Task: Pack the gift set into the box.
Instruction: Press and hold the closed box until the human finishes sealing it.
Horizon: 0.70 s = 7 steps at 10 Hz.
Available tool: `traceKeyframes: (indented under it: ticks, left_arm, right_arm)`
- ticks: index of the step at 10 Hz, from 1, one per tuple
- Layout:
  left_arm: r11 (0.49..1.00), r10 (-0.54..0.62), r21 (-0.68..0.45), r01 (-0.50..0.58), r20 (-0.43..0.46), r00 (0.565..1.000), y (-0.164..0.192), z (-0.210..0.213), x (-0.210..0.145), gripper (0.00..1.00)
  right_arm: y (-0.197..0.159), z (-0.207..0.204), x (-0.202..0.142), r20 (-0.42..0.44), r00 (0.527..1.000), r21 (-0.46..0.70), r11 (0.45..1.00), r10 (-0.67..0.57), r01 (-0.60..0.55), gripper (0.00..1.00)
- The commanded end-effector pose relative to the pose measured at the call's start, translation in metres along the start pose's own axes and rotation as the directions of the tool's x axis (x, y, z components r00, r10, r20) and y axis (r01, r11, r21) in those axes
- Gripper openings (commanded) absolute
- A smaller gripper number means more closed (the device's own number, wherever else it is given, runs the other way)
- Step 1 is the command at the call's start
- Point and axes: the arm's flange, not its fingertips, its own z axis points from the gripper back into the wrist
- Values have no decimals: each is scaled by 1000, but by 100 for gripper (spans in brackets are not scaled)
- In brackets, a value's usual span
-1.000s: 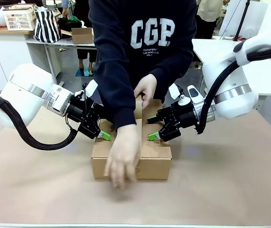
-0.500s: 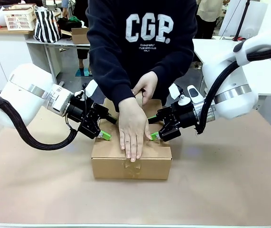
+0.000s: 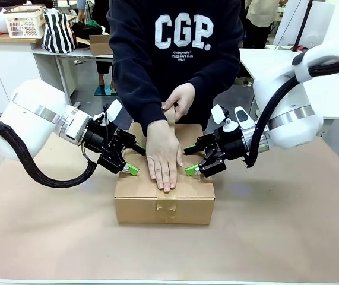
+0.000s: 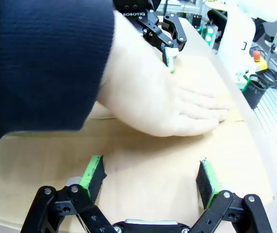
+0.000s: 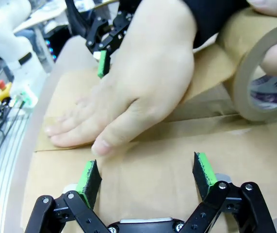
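Box [image 3: 164, 196] between both open claws

Even, bright overhead light fills my front view; the box [image 3: 164, 196] drops only a thin, soft shadow onto the tabletop [image 3: 288, 231]. In my wrist views the dark sleeve [image 4: 41, 63] at the top is soft with closeness, and straight lines bow toward the frame edges.
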Motion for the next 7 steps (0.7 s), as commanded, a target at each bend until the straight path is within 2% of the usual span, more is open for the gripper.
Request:
traceKeyframes:
  ticks: [1,7]
  left_arm:
    - [1000,11,-11,-11,6,1000,-1,0,-2,100]
    - [1000,11,-11,-11,6,1000,-1,0,-2,100]
  right_arm:
    - [2,0,-3,8,1000,-3,1000,-16,16,100]
    - [2,0,-3,8,1000,-3,1000,-16,16,100]
